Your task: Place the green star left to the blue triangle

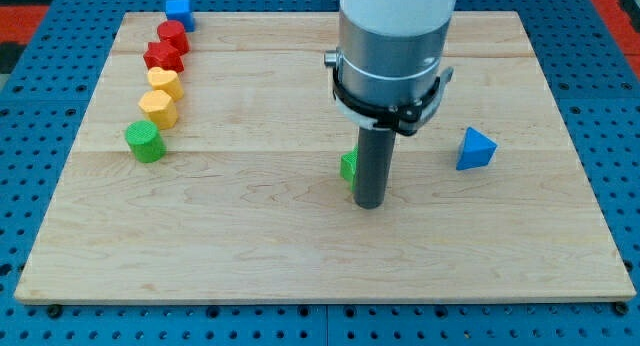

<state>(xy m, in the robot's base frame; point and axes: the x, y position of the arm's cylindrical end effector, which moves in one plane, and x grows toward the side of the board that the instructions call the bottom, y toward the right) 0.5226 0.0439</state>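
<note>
Near the board's middle, my tip [370, 203] rests on the wood with the green star [348, 166] tucked against the rod's left side as the view has it, touching or all but touching; most of the star is hidden behind the rod, so only a sliver of green shows and I cannot make out its points. The rod has no jaws to spread or press together, and it pinches nothing; it only leans on what it meets.

The blue triangle [476, 149] sits well apart toward the view's right, slightly nearer the view's top than my tip. So the relation that matters is this: the star lies on the view's left of my tip, and the triangle lies on the view's right of it, with my tip between the two. I judge a push toward the right should start from the star's far left side, which means I am on the wrong side of it now and would have to go round. The star wants to end just beside the triangle's left face.

Off along the view's left edge stands a column of other blocks [160, 81], clear of the path.
</note>
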